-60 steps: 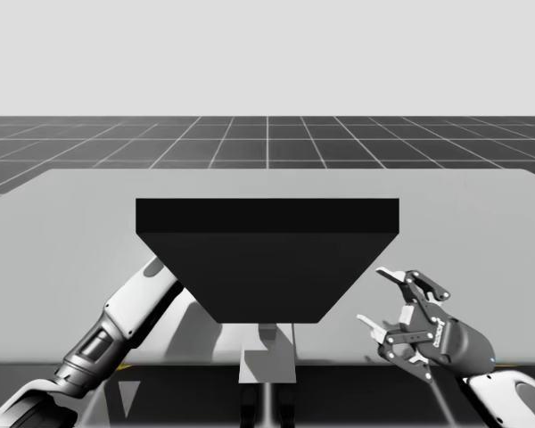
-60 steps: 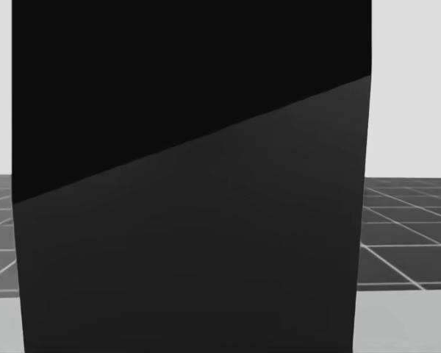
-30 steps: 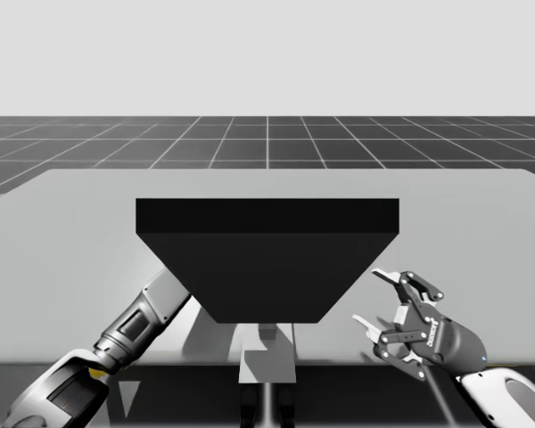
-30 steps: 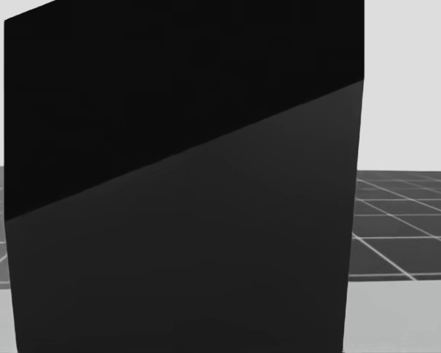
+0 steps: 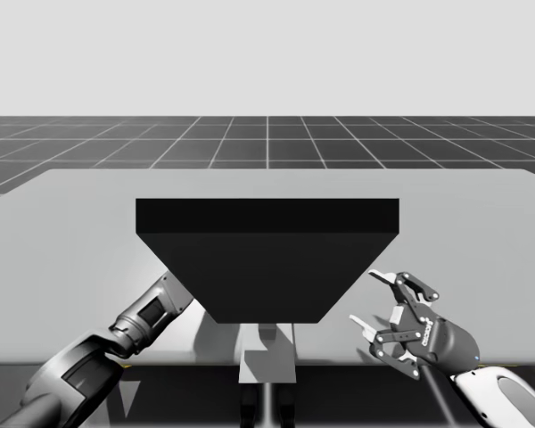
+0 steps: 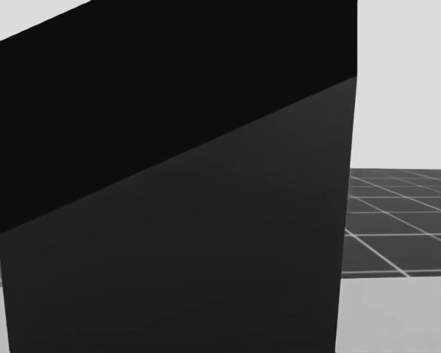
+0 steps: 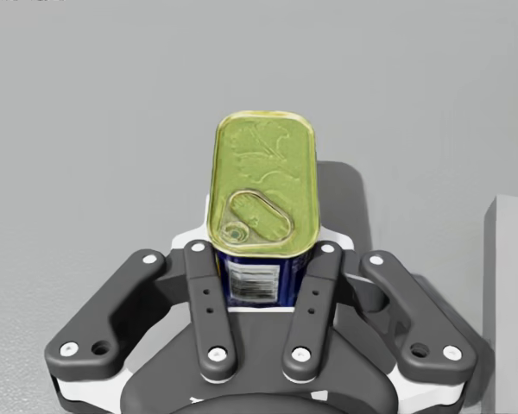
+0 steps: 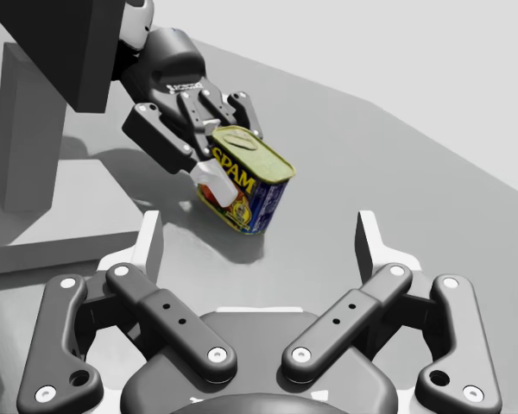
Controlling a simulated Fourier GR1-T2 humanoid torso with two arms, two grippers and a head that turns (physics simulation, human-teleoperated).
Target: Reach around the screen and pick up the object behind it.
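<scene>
**benchrat:** Since a second ago the robot's left arm [image 5: 147, 312] has moved further in toward the screen in the high view, and the elbow now sits low at the near edge. Its right gripper [image 5: 367, 299] has drifted a touch nearer too, fingers spread wide with nothing in them.

**simguy:** ok, and the left gripper [image 7: 261, 263]?

**benchrat:** Pinching the can [image 7: 263, 190], the rectangular one with the gold lid and blue sides, one finger on each long side. The right wrist view shows it tilted just over the table [image 8: 371, 190], near the screen's grey post [image 8: 26, 129]. Can't tell if the low corner is off the surface yet.

**simguy:** So the grab looks done, and I'd guess the arm's moving it further in behind the black screen [image 5: 267, 259]. The head has turned a bit as well, but the screen blocks the can from there. I'd watch for it clipping that post.
</scene>
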